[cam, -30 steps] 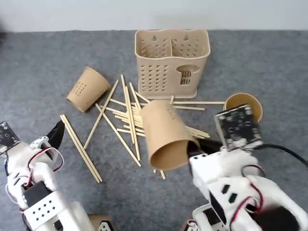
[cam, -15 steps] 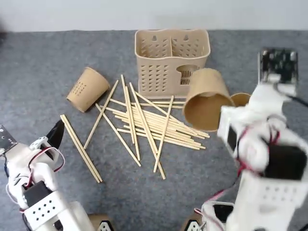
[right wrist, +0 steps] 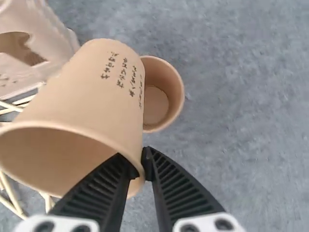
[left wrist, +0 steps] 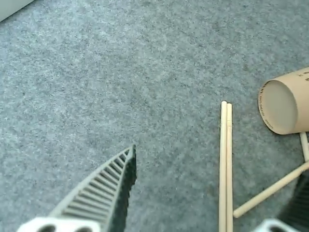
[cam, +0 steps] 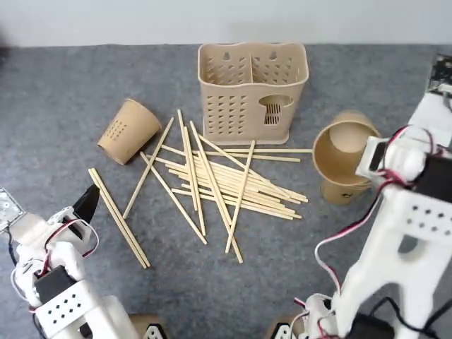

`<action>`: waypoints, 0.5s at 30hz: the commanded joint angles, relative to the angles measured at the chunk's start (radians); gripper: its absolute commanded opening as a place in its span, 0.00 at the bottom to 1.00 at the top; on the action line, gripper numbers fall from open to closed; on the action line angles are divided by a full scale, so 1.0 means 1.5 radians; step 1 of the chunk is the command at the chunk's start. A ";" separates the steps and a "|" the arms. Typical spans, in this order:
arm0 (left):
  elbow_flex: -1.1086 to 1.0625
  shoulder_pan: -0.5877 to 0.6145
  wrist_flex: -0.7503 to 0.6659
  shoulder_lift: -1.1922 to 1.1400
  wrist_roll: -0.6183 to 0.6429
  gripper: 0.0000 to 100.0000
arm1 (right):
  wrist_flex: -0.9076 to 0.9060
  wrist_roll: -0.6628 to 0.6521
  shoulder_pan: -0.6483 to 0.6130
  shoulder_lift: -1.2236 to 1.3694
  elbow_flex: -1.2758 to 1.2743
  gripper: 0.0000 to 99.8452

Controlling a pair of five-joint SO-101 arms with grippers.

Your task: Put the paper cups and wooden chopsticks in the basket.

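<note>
Counting three paper cups (cam: 128,131) (cam: 344,150) (cam: 342,192), one basket (cam: 252,106)

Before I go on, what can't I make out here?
High view: standing cup mostly hidden behind the held cup.
High view: basket floor hidden by its own walls.
Left wrist view: lying cup cut off by the edge.

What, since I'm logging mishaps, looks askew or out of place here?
Wooden chopsticks lie crisscrossed before the basket; a tipped paper cup lies on its side left of them. The right tool pinches a tilted paper cup by its rim beside an upright cup.
</note>
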State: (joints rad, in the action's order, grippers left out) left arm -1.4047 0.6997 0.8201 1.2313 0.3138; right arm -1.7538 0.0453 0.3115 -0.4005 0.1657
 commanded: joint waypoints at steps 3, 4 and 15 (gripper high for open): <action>-0.008 0.001 0.001 0.011 0.007 0.47 | -0.029 -0.001 0.044 0.072 0.029 0.01; -0.011 0.001 0.001 0.011 0.007 0.47 | -0.029 -0.001 0.048 0.088 0.029 0.01; -0.017 0.004 0.001 0.012 0.007 0.47 | -0.029 0.080 0.044 0.197 0.030 0.01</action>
State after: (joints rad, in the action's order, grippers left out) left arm -1.4400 0.6997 0.8201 1.2313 0.3138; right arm -1.7553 0.1435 0.3790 -0.1089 0.1657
